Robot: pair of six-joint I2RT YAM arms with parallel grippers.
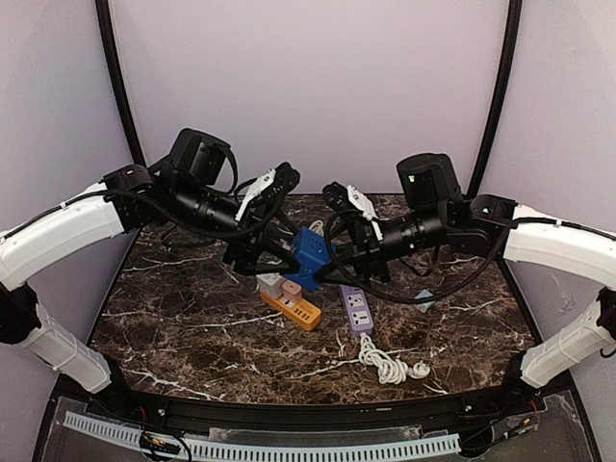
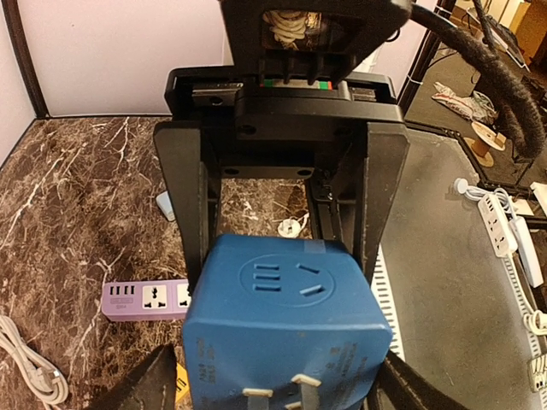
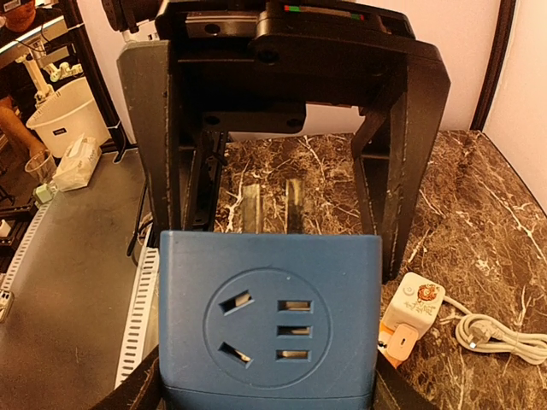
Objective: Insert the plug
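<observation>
A blue cube adapter (image 1: 310, 252) hangs in mid-air above the table centre, between both grippers. My right gripper (image 1: 348, 266) is shut on it; in the right wrist view its fingers press both sides of the cube (image 3: 269, 320), socket face toward the camera. My left gripper (image 1: 273, 254) reaches around the cube from the other side. In the left wrist view the cube (image 2: 286, 316) shows its metal prongs (image 2: 282, 395) toward the camera, and a narrow gap shows between my left finger (image 2: 141, 386) and the cube. An orange power strip (image 1: 294, 306) and a purple power strip (image 1: 359, 310) lie below.
A white and a pink adapter (image 1: 272, 282) sit at the orange strip's far end. The purple strip's coiled white cord and plug (image 1: 387, 364) lie to the front right. A small light-blue object (image 1: 424, 300) lies at the right. Dark marble table (image 1: 173, 318).
</observation>
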